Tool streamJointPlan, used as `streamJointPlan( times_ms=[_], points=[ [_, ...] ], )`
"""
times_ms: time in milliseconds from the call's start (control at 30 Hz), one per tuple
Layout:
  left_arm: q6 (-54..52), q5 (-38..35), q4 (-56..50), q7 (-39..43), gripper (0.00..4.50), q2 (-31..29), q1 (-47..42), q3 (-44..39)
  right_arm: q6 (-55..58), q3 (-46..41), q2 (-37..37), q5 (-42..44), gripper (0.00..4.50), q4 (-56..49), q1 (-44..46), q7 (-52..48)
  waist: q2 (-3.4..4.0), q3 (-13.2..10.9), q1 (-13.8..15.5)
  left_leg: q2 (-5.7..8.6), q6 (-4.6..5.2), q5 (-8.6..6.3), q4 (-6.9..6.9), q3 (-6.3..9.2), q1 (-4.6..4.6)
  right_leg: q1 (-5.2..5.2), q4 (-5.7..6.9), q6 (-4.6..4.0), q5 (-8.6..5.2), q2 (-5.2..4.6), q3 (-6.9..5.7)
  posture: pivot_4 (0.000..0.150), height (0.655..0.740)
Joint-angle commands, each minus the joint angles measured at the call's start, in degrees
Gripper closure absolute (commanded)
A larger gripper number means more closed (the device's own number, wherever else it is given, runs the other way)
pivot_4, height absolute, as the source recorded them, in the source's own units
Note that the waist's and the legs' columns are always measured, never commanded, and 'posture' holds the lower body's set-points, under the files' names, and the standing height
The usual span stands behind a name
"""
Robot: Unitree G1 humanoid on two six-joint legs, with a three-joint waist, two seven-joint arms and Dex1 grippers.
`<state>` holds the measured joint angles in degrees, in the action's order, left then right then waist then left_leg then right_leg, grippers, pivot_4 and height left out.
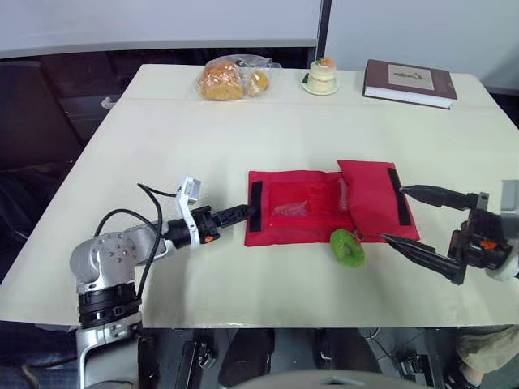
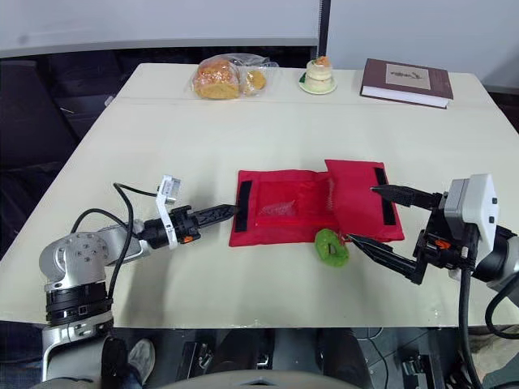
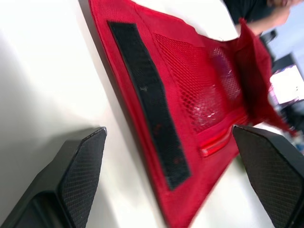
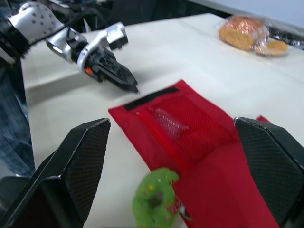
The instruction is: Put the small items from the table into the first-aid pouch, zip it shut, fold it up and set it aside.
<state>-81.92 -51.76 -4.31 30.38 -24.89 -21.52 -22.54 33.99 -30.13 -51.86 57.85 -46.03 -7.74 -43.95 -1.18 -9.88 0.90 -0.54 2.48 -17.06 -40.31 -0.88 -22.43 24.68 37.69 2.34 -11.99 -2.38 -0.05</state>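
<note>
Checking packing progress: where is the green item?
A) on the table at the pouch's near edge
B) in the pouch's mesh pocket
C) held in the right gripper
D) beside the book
A: the green item lies on the table by the pouch's near edge, the open right gripper apart from it.

Pouch [image 1: 324, 207] on table [image 1: 203, 138], small item [image 1: 347, 247] at its front edge, book [image 1: 409, 82] behind
</note>
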Motion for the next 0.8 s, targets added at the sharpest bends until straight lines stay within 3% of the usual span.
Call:
streamJointPlan(
  times_ms=[33, 233, 367, 600, 800],
  points=[
    [-5.4, -1.5, 0.3, -3.1, 0.0, 3.7, -1.0, 1.0, 0.7, 0.4, -2.1, 0.9, 0.05, -1.7, 2.3, 1.3, 0.0, 0.0, 0.0, 0.0, 0.0, 0.0, 0.0, 0.0, 0.0, 0.0, 0.0, 0.0, 0.0, 0.0, 0.0, 0.15, 0.7289],
    [-10.1, -3.2, 1.9, -5.9, 0.0, 8.4, -3.1, -3.6, 1.2, 2.6, -4.0, 0.5, 0.05, -2.5, 5.4, 2.8, -0.04, 0.0, 0.0, 0.09, 0.0, 0.01, -0.01, 0.05, -0.02, -0.01, 0.0, 0.0, 0.0, -0.1, -0.03, 0.15, 0.7289],
    [-10.6, -6.3, 3.6, -6.9, 1.09, 9.6, -4.3, -7.6, 0.7, 3.7, -3.8, -1.2, 0.0, -1.9, 5.5, 2.0, -0.07, 0.0, 0.0, 0.09, -0.01, 0.01, -0.01, 0.07, -0.04, -0.01, 0.0, -0.01, 0.0, -0.11, -0.06, 0.15, 0.7289],
    [-10.6, -8.4, 4.0, -6.4, 4.36, 6.8, -3.7, -7.6, -0.7, 5.3, -3.0, -4.4, 0.0, 0.0, 5.7, 0.0, -0.1, 0.0, -0.1, 0.08, -0.04, 0.03, -0.01, 0.1, -0.07, 0.01, 0.0, -0.01, 0.0, -0.11, -0.08, 0.15, 0.7289],
    [-10.6, -8.5, 5.6, -1.7, 4.44, 0.9, -3.5, -5.7, -0.6, 8.1, -2.6, -6.4, 0.0, 0.7, 7.2, 0.1, -0.1, 0.0, -0.2, 0.06, -0.1, 0.06, -0.01, 0.1, -0.07, 0.04, 0.01, -0.03, 0.0, -0.09, -0.09, 0.15, 0.7289]
  ],
)
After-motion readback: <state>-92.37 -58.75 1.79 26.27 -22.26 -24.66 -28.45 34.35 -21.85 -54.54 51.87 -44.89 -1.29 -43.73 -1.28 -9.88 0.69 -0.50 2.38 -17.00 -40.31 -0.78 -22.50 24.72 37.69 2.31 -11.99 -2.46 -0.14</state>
